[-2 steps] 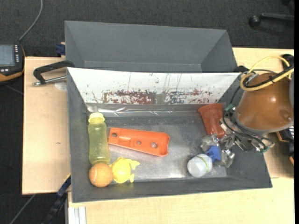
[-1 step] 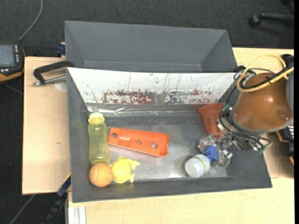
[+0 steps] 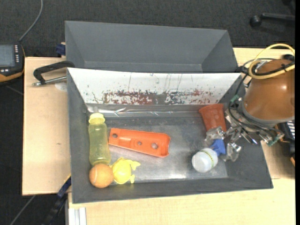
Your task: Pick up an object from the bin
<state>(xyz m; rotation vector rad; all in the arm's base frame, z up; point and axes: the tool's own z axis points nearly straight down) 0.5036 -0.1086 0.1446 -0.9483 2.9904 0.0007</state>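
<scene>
you are looking down into the grey metal bin (image 3: 77, 139), its floor sparsely strewn with things lying apart, not heaped. the arm comes in from the right under its rounded orange cover (image 3: 269, 95), and the gripper (image 3: 225, 144) hangs low at the right end of the floor, close to the right wall; you cannot tell from this view whether it is spread or closed, nor whether anything is caught in it. the longest thing in the bin is a flat orange plastic piece (image 3: 139, 143) with a few small holes, lying across the middle of the floor and tilted slightly down to the right. left of it a pale yellow-green bottle (image 3: 97, 142) lies lengthwise along the left wall, cap toward the back. at the right rear a red-brown block-like thing (image 3: 213, 117) sits just behind the gripper, near the corner. close to the gripper is a white rounded piece (image 3: 203, 161), just to its front left on the floor, near the front wall. in the front left corner an orange ball (image 3: 101, 176) rests at the bottle's base, and a crumpled yellow thing (image 3: 123, 171) is touching the ball's right side. smallest is a blue piece (image 3: 218, 147) lying between the white rounded piece and the gripper, seemingly touching both.
</scene>
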